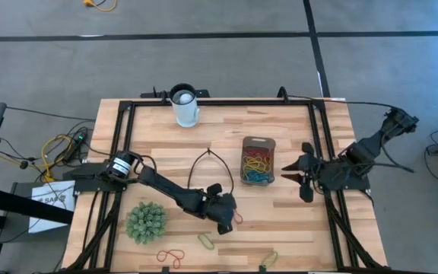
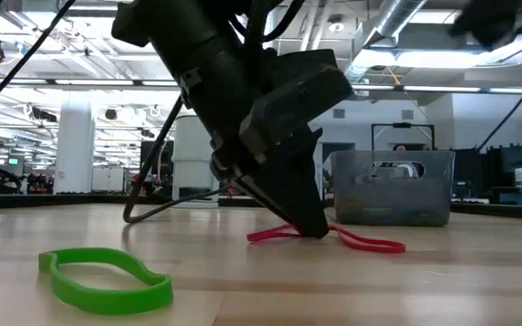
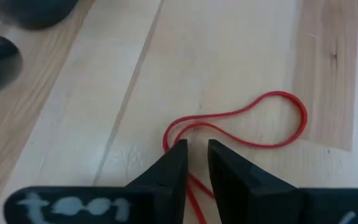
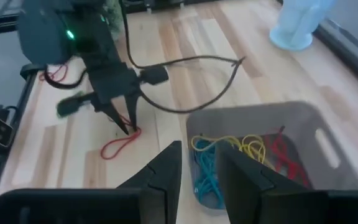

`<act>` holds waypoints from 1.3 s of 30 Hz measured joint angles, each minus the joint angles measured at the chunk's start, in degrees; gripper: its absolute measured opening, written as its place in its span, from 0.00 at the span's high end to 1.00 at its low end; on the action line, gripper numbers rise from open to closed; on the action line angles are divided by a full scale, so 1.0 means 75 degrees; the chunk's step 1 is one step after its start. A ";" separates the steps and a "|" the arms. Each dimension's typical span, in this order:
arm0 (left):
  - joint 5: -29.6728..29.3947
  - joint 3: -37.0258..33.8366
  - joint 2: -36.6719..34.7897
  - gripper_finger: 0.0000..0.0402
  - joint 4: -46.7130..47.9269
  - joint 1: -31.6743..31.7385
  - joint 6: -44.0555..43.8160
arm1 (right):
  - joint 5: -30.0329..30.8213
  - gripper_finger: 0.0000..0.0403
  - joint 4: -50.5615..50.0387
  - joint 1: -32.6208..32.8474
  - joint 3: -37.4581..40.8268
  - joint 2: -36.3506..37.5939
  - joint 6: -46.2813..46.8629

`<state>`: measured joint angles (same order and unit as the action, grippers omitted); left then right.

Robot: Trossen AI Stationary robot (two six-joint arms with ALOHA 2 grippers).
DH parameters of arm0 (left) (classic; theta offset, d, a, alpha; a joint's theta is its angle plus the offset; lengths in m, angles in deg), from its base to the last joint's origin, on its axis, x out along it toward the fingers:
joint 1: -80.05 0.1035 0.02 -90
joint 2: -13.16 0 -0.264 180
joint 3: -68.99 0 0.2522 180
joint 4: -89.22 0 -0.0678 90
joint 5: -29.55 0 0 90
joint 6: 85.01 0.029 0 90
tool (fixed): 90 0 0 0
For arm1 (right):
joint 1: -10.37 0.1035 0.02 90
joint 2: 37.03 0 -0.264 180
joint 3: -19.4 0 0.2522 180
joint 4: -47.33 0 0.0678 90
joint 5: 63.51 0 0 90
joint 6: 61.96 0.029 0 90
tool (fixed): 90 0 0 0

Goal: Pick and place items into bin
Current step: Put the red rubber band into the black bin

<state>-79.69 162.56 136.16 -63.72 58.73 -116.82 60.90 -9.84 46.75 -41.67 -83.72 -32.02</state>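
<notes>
The left pincer (image 3: 196, 163), fingers narrow and straddling one end of the red loop (image 3: 253, 121) on the bench (image 1: 280, 221), low centre, is nearer than the right pincer (image 1: 291, 173), which is moving part open by the bin (image 1: 258, 160).

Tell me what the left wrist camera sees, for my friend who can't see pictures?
The left gripper points its two dark fingertips down at the wooden table, straddling one end of a thin red rubber band with a narrow gap between them. The band lies flat in a long loop. A dark blurry shape fills one corner.
</notes>
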 joint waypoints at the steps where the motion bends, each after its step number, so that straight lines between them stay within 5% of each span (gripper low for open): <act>1: 0.0026 0.0000 0.0000 0.86 0.0008 0.0000 -0.0064 | 0.0000 0.77 0.0297 0.0000 0.0401 0.0208 0.0000; 15: -0.0427 0.0155 -0.0037 0.86 -0.0052 -0.0161 -0.0216 | -0.0208 0.77 0.6451 0.0471 0.5491 0.1081 0.0133; 39: -0.0890 0.0256 0.0278 0.86 0.0619 -0.0140 -0.0644 | -0.0195 0.77 0.6907 0.0495 0.5745 0.1022 0.0212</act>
<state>-86.37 164.48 138.25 -59.07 57.68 -121.65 59.44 41.96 50.46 1.41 -76.06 -30.43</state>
